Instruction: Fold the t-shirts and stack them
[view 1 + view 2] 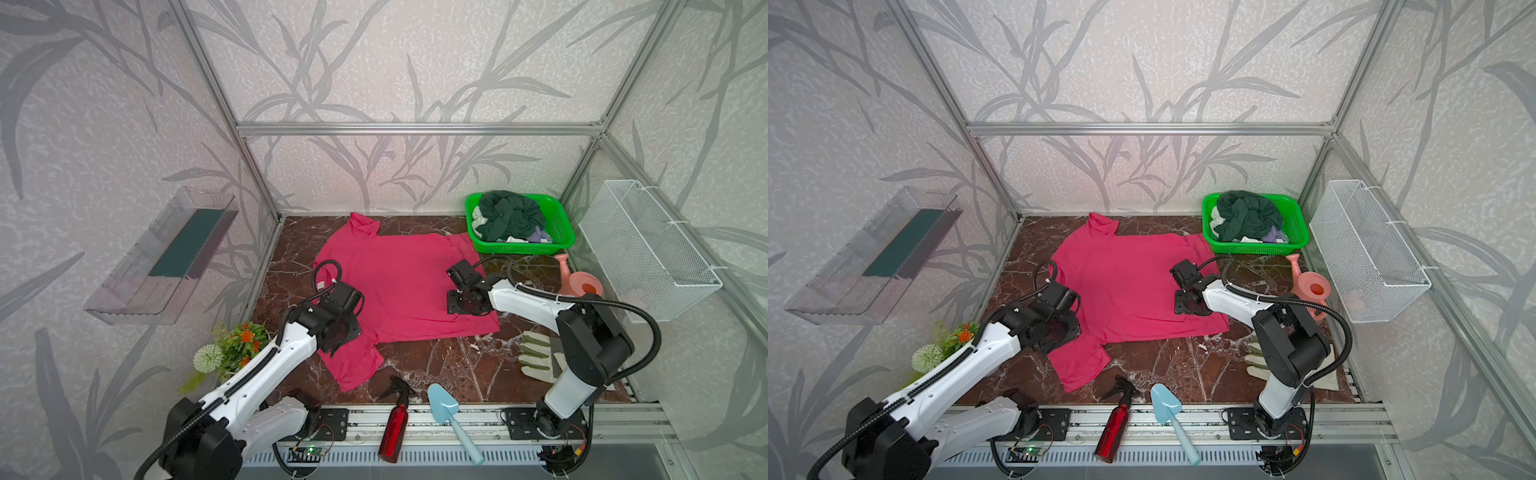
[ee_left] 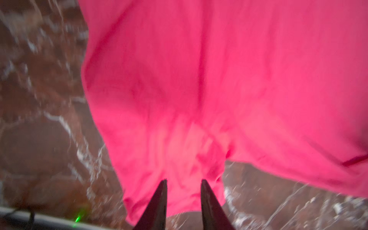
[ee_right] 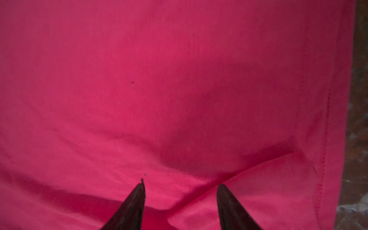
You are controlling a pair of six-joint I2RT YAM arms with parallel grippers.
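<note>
One pink t-shirt point(image 1: 399, 282). One green basket point(image 1: 524, 249) with one dark green t-shirt point(image 1: 511, 216) and pale cloth point(image 1: 539, 237) too bunched to count. One wire basket point(image 1: 648, 253), one clear bin point(image 1: 166, 257), one watering can point(image 1: 577, 283), one spray bottle point(image 1: 392, 428), one trowel point(image 1: 444, 405), one bunch of flowers point(image 1: 235, 345). One glove point(image 1: 536, 357), perhaps a pair. Two claws: left claw point(image 2: 184, 181), right claw point(image 3: 180, 183).

Right pincer point(image 3: 181, 182) spread above creased pink t-shirt point(image 3: 179, 79); marble table point(image 3: 359, 119) alongside
</note>
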